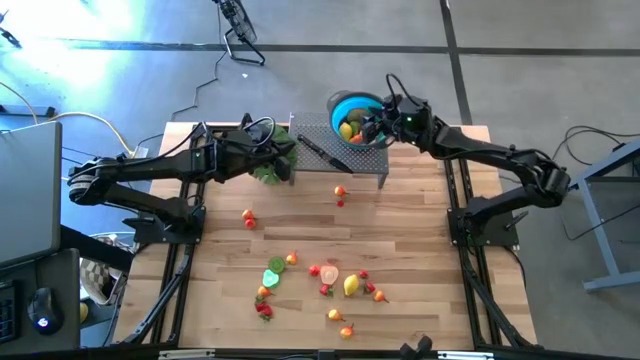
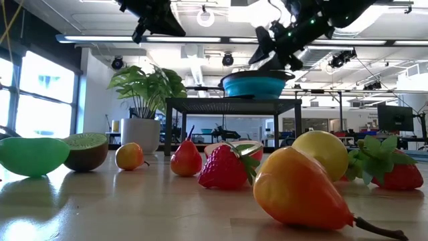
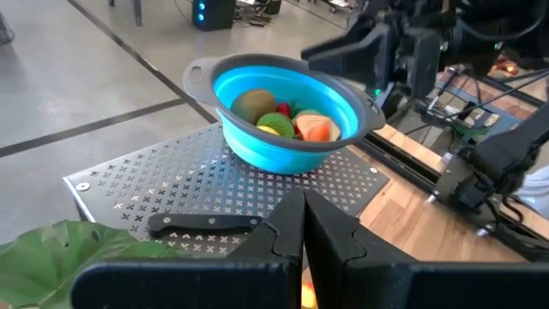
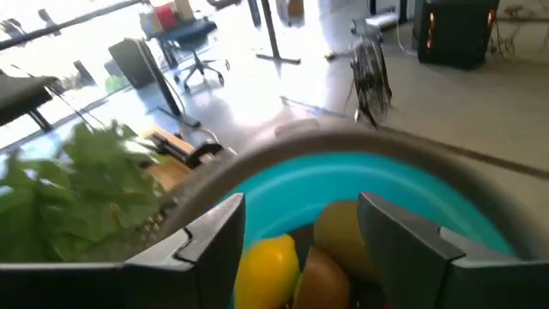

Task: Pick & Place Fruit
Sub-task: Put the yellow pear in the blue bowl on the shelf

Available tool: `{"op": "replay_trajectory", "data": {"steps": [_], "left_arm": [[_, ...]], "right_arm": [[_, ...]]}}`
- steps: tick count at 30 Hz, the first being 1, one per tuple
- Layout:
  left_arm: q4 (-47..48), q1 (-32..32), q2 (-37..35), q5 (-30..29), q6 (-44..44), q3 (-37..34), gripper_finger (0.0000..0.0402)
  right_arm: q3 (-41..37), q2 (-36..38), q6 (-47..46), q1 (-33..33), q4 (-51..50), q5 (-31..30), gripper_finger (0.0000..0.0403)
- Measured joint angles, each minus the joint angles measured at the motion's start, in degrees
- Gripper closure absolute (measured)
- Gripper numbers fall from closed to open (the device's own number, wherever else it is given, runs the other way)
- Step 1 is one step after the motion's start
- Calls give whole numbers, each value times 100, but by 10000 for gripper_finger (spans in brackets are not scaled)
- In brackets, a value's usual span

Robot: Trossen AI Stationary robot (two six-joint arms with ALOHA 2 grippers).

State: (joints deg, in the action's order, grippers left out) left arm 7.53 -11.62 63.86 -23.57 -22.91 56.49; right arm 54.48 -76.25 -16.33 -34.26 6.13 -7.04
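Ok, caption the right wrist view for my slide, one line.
Right gripper, jaws open, poised over the blue bowl, with a yellow lemon and other fruit lying inside.

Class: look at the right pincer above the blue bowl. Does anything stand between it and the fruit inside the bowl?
Nothing visible does. The right pincer hangs open directly over the blue bowl, with the yellow lemon lying just below, between its fingers.
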Motion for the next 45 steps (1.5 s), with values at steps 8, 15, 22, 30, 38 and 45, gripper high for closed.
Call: {"op": "replay_trajectory", "data": {"steps": [8, 15, 22, 30, 38, 45], "left_arm": [[11, 0, 0, 72, -3, 0, 397], [-94, 83, 0, 79, 1, 0, 397], [-96, 163, 0, 96, 10, 0, 397], [-90, 331, 0, 74, 40, 0, 397], [136, 505, -7, 15, 54, 0, 397], [598, 1017, -104, 24, 54, 7, 397]], "right_arm": [[0, 608, 12, 0, 59, 641, 209], [0, 1022, -30, 17, 30, 1082, 234], [0, 1249, -34, 17, -124, 1495, 264], [0, 1472, -36, 125, -727, 1497, 320], [0, 1747, -33, 388, -915, 1497, 373], [0, 2049, -1, 669, -936, 1497, 393]]}}
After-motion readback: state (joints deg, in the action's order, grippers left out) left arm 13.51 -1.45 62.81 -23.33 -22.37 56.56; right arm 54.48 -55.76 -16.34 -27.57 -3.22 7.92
